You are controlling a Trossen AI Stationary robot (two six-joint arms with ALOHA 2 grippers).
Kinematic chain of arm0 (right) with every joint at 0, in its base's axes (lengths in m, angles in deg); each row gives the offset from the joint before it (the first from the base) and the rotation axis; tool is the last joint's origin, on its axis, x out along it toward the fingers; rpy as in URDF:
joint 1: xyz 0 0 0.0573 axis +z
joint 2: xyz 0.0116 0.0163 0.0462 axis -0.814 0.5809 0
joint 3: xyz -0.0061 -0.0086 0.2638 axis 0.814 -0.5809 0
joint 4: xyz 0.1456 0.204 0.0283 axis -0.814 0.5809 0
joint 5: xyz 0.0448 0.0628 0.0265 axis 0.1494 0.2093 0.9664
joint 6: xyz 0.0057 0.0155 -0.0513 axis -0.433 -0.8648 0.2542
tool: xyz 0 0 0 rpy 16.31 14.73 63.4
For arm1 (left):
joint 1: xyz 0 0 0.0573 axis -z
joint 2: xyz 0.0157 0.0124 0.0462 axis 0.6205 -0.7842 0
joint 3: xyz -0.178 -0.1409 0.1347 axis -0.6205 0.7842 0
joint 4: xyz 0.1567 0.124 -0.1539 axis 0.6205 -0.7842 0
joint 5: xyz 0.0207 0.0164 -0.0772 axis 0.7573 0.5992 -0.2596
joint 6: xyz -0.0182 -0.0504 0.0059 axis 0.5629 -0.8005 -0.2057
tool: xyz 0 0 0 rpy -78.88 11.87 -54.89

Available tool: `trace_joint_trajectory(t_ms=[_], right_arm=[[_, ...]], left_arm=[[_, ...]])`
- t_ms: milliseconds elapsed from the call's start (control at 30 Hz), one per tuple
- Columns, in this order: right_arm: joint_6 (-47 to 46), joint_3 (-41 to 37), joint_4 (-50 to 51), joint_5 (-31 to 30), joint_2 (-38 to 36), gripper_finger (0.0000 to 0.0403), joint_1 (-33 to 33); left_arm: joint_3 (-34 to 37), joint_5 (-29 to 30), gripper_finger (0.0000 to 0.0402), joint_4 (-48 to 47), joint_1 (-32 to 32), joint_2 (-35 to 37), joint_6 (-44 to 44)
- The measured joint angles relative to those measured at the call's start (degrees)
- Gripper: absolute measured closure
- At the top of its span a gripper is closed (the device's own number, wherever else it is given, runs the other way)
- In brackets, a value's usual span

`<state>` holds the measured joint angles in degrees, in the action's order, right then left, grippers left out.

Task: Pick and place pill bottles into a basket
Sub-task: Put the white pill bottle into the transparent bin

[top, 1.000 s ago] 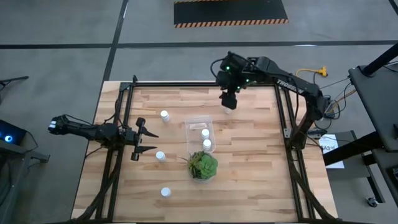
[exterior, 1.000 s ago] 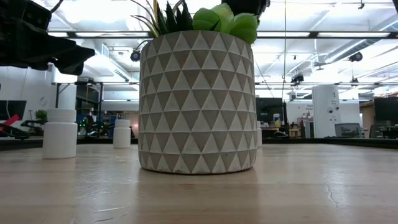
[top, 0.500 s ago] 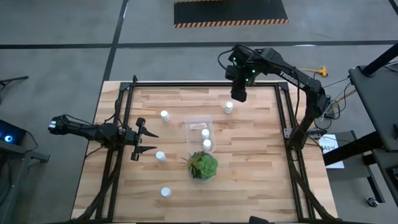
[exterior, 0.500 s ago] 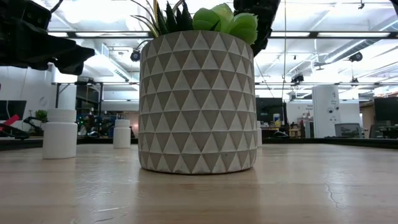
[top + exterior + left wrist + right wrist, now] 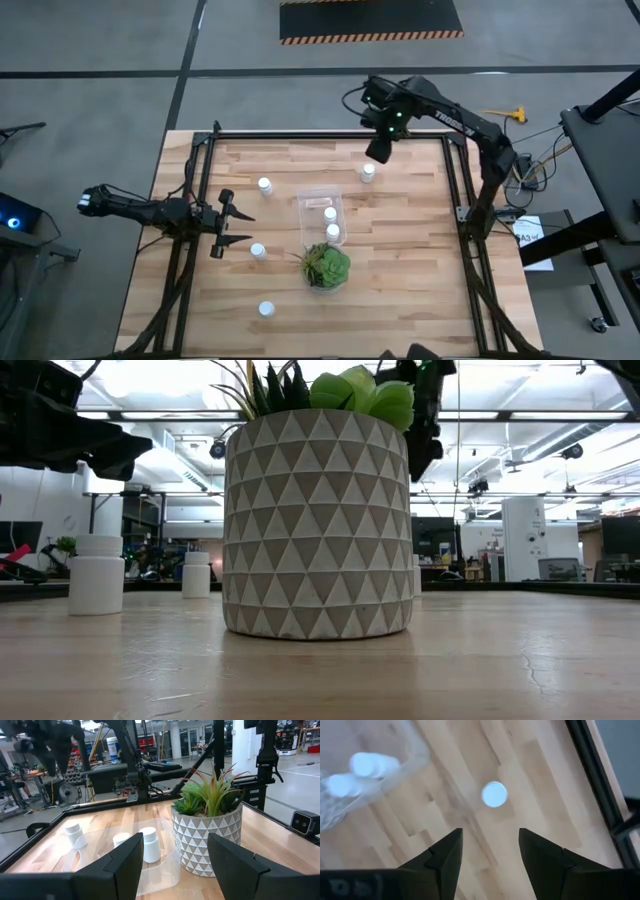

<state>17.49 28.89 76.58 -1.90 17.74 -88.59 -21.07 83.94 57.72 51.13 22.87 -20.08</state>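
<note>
Four loose pill bottles show in the high view: one near the far edge (image 5: 368, 172), one left of the basket (image 5: 264, 185), one by my left gripper (image 5: 257, 250) and one near the front (image 5: 266, 309). The clear basket (image 5: 307, 203) holds two more bottles (image 5: 330, 213), (image 5: 333, 232). My right gripper (image 5: 378, 152) hangs open just beyond the far bottle (image 5: 494, 794), pointing steeply down and touching nothing. My left gripper (image 5: 235, 228) waits open at the table's left, level, facing the basket (image 5: 165, 870).
A green plant in a triangle-patterned pot (image 5: 326, 266) stands right next to the basket's near end and fills the middle of the low view (image 5: 318, 525). Black frame rails (image 5: 455, 190) run along the table's sides. Bare wood lies to the right of the basket.
My right gripper has shifted a little toward the table's right edge and come down, tipping to point more steeply downward. The far bottle, half covered by it a second ago, now shows whole beside it. No bottle has moved.
</note>
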Motion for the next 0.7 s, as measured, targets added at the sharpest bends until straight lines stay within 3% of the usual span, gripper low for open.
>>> trace_joint_trajectory(t_ms=[233, 700], right_arm=[[-9.6, 0.0, -0.9, -5.7, 3.1, 0.0218, 0.1], [-17.7, 0.1, -2.6, -5.7, 11.8, 0.0218, 0.9]], left_arm=[[0.0, 0.0, 0.0198, 0.0, 0.0, 0.0, 0.0], [0.0, 0.0, 0.0198, 0.0, 0.0, 0.0, 0.0]])
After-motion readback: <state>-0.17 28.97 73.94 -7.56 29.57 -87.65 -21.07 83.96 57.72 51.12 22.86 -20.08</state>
